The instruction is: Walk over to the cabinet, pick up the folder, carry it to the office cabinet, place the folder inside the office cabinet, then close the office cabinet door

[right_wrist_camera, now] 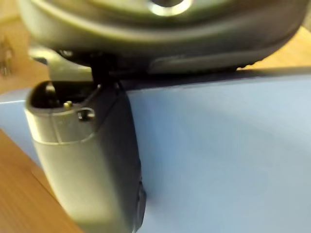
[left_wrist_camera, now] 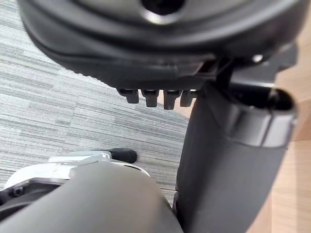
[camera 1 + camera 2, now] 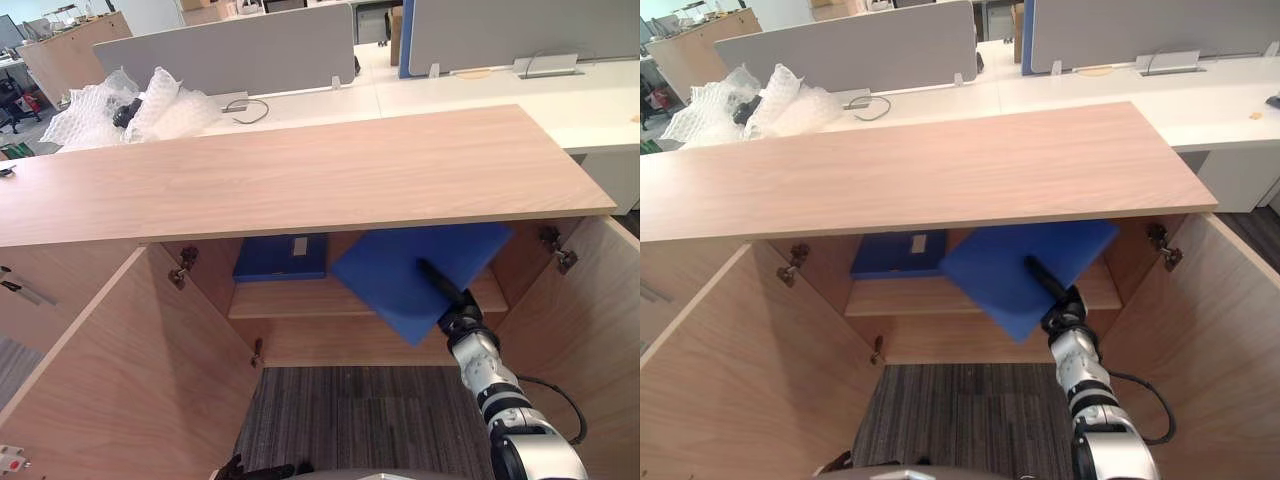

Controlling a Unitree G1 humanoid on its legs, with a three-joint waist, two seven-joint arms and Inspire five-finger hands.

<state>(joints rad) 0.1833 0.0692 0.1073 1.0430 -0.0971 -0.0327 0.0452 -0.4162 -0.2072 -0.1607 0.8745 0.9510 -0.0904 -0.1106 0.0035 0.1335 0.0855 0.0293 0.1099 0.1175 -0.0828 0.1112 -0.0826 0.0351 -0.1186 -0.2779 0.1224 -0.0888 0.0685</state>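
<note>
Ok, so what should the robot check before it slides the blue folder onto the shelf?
1. Grip: the right hand pinches the blue folder, thumb on top: ok.
2. Doors: the left door and right door are swung open: ok.
3. Room: the shelf has free space beside the other blue file: ok.
4. Folder level: tilted, one corner out past the shelf's front: not ok.
5. Left hand: low, away from the opening: ok.
</note>
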